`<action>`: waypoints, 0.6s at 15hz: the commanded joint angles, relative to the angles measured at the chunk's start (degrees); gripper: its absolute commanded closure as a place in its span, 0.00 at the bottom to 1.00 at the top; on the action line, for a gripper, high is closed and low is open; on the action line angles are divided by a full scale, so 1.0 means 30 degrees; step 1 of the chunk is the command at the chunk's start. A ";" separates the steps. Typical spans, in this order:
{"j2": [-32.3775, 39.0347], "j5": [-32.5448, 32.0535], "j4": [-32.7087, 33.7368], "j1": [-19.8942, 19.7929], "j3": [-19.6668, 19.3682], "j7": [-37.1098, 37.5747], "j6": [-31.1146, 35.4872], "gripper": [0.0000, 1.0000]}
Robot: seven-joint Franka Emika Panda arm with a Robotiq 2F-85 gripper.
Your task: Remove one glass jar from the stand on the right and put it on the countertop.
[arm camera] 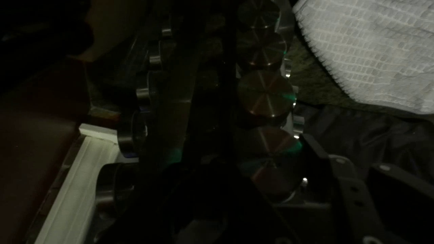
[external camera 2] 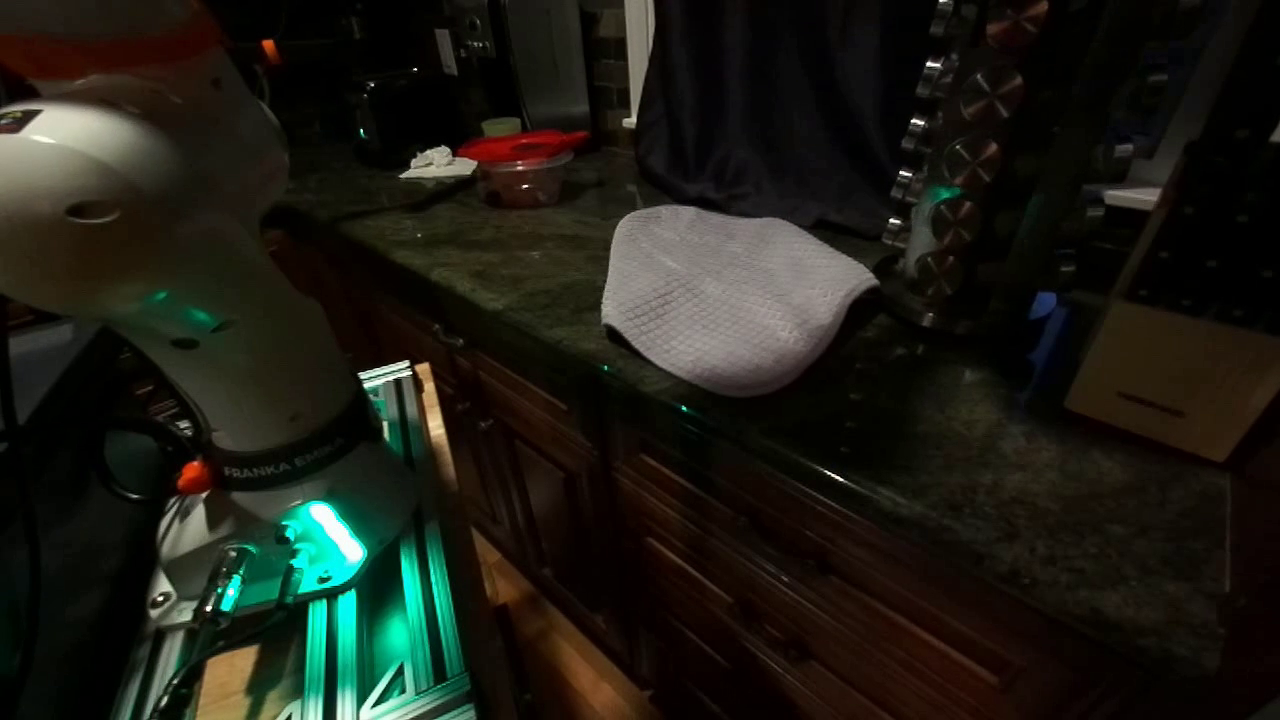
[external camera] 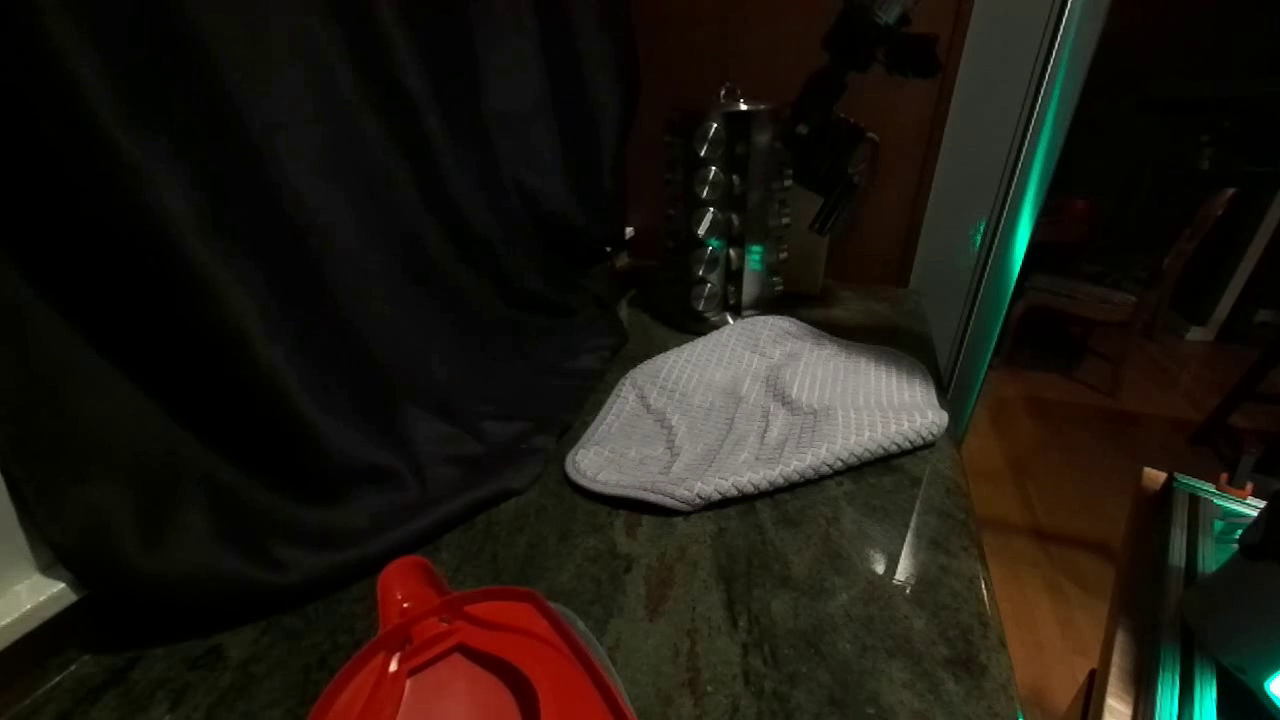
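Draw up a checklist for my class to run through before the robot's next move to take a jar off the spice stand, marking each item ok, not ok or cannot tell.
1. Stand upright on the countertop: ok, in both exterior views.
2. Gripper at the stand: ok, with a finger beside a jar in the wrist view.
3. That jar gripped: cannot tell, too dark there.
4. Cloth well away from the stand: not ok, it lies close by.
5. Red-lidded container apart from the stand: ok.
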 commanded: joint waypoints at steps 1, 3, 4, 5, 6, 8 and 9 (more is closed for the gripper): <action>-0.0977 -0.0574 -0.0921 0.0150 0.0091 0.0294 0.1759 0.76; -0.1214 -0.0832 -0.0702 0.0098 -0.0053 0.0101 -0.0911 0.76; -0.1229 -0.1031 -0.0875 0.0144 0.0015 0.0472 -0.0242 0.76; -0.1158 -0.1258 -0.1164 0.0201 0.0104 0.0352 0.1550 0.76; -0.1184 -0.1407 -0.0797 0.0148 -0.0024 0.0643 -0.0501 0.76; -0.1156 -0.1486 -0.1276 0.0270 0.0104 0.0172 0.2212 0.76; -0.1199 -0.1112 -0.0499 0.0183 -0.0165 0.0404 -0.1890 0.76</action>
